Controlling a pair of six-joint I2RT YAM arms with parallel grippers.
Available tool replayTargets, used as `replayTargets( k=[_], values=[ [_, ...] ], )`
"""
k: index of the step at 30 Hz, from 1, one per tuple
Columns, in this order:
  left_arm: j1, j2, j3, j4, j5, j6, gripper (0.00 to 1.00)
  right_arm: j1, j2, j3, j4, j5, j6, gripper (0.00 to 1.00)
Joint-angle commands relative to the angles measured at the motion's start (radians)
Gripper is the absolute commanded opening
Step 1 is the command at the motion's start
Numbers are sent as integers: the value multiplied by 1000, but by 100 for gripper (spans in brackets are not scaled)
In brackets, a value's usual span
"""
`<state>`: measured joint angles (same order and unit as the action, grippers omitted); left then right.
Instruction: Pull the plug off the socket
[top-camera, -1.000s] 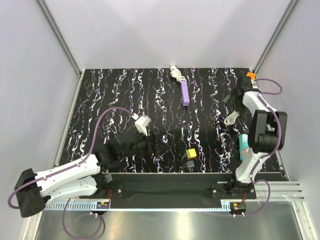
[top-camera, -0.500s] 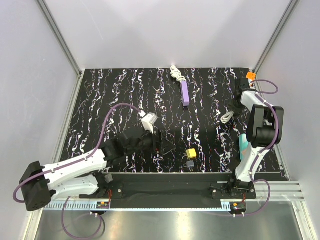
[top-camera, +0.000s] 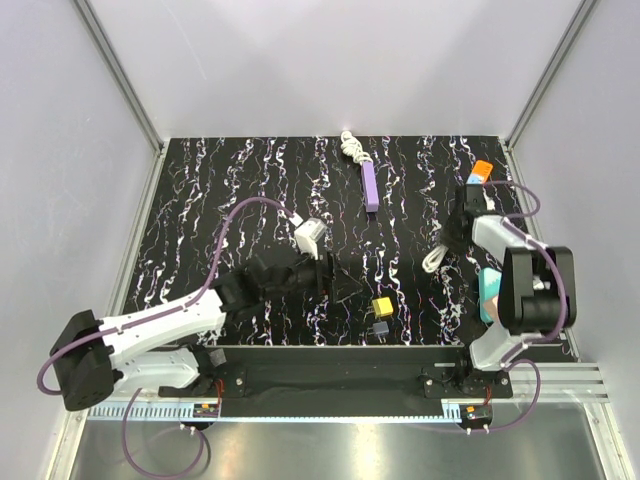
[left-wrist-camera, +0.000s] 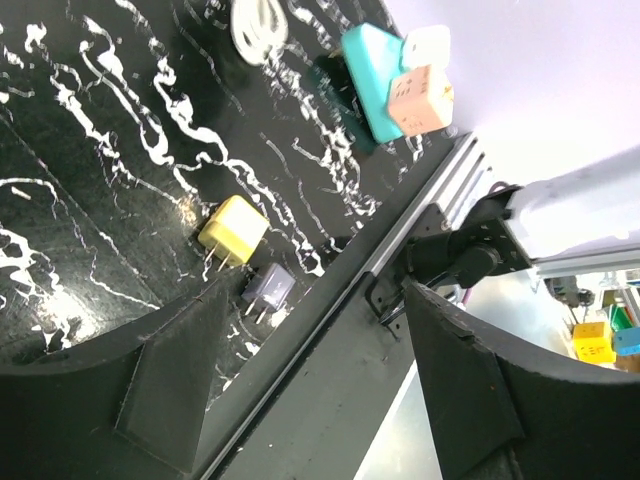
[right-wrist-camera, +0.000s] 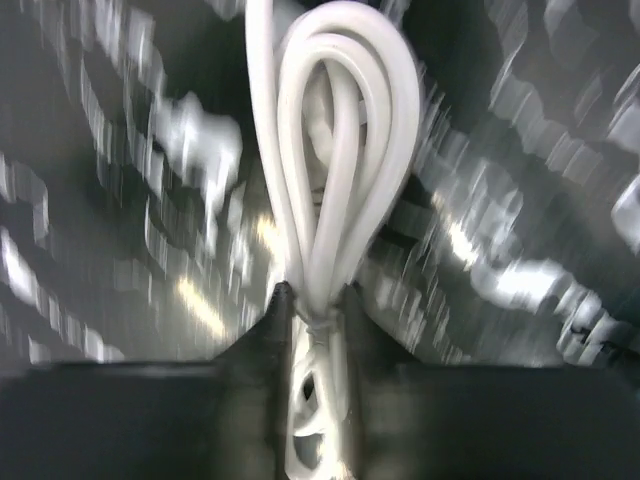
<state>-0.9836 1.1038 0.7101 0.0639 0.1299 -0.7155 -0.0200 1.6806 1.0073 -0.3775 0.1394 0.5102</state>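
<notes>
Left pincer (top-camera: 336, 283) has slid rightward, spread apart; right pincer (right-wrist-camera: 313, 303) is clamped on the white cable (right-wrist-camera: 318, 258)

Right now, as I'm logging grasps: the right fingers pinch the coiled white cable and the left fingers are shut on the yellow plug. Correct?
Not quite. The left fingers are open and hold nothing; the yellow plug lies on the table beyond them, as the left wrist view shows. The right fingers do pinch the coiled white cable.

Top camera looks down at a slant; the close left-wrist view shares its yellow adapter (top-camera: 381, 305).
</notes>
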Motion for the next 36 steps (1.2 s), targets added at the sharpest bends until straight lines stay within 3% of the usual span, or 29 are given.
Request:
replayTargets(
  k=[1, 2, 3, 4, 6, 8, 15, 23, 32, 36],
  values=[
    [-4, 28, 58, 60, 31, -1, 75, 14, -136, -93, -52, -67, -38, 49],
    [-4, 36, 63, 60, 33, -1, 75, 14, -159, -93, -66, -34, -42, 60],
    [-4, 41, 68, 62, 36, -2, 75, 14, -194, -87, -95, -12, -47, 85],
    [-4, 42, 71, 60, 37, -2, 75, 14, -208, -58, -106, -1, -55, 93],
    [-4, 48, 83, 56, 33, 2, 75, 5, -223, -18, -106, 32, -56, 100],
    [-4, 59, 103, 31, 20, 16, 75, -3, -193, 74, -104, 52, -65, 100],
    [16, 117, 270, -61, -32, 70, 76, -21, 153, 449, -116, 58, -134, 100],
    [160, 313, 587, -225, 119, 129, 76, -26, 304, 585, -106, 104, -81, 100],
    [181, 416, 537, -102, 189, 79, 76, -87, 375, 724, -89, 82, -84, 100],
    [181, 456, 535, -87, 215, 74, 76, -144, 488, 917, -159, 20, -59, 100]
  ],
)
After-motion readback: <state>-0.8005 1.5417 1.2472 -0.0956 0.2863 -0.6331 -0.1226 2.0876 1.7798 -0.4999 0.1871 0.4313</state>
